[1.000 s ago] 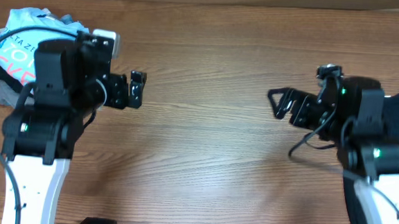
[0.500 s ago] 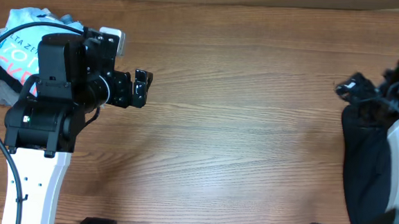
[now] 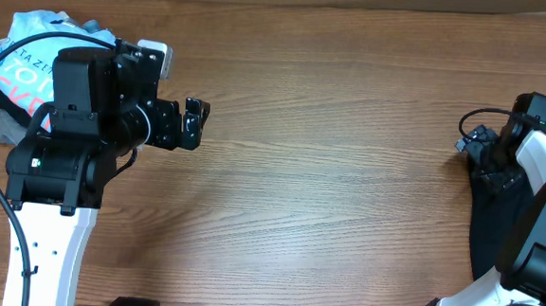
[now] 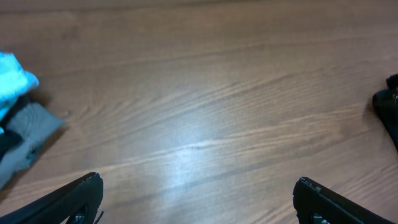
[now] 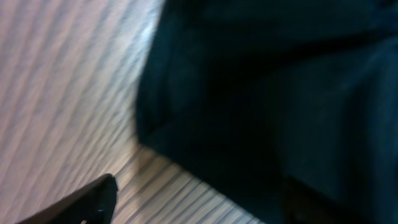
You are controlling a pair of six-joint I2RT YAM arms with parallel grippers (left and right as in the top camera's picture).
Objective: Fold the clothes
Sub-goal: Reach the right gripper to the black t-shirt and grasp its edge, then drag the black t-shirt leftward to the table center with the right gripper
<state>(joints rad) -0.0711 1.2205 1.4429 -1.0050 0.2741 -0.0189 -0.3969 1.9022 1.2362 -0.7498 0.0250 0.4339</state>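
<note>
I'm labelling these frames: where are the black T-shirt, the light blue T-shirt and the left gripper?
Plain black soft-fabric T-shirt [image 3: 489,223]: overhead view, on its bunched fabric.
Crumpled light blue T-shirt with lettering [image 3: 39,23]: overhead view, on its upper folds.
Left gripper [image 3: 197,122]: overhead view, midway between its open fingertips.

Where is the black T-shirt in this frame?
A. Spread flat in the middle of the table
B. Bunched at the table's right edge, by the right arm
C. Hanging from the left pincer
B: the black T-shirt lies heaped at the right edge of the table, with the right pincer at its upper end. The left pincer is open over bare wood.
</note>
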